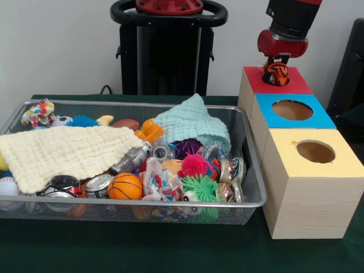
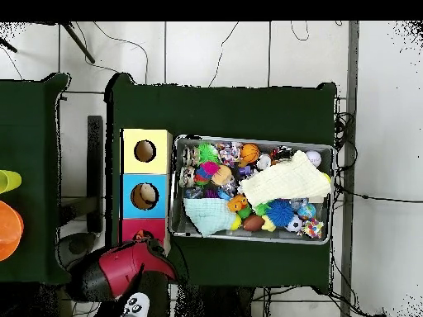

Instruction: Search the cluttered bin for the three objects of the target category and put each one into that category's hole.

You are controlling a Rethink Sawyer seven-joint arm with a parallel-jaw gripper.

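My gripper (image 1: 277, 63) hangs over the red-topped wooden box (image 1: 253, 79) at the far right, shut on the orange tiger toy (image 1: 277, 73). The tiger sits right at the box's round hole and hides it. In the overhead view the red arm covers most of the red box (image 2: 132, 225), and the gripper is hidden there. The wire mesh bin (image 1: 142, 202) lies left of the boxes, full of clutter; it also shows in the overhead view (image 2: 248, 237). I cannot pick out a pale yellow animal toy in it.
A blue-topped box (image 1: 267, 108) and a yellow-topped box (image 1: 341, 165) stand in line in front of the red one. In the bin lie a pale yellow cloth (image 1: 62, 151), a mint cloth (image 1: 193, 122), a small basketball (image 1: 125, 186), pink (image 1: 195, 165) and green (image 1: 200, 187) spiky balls, and cans.
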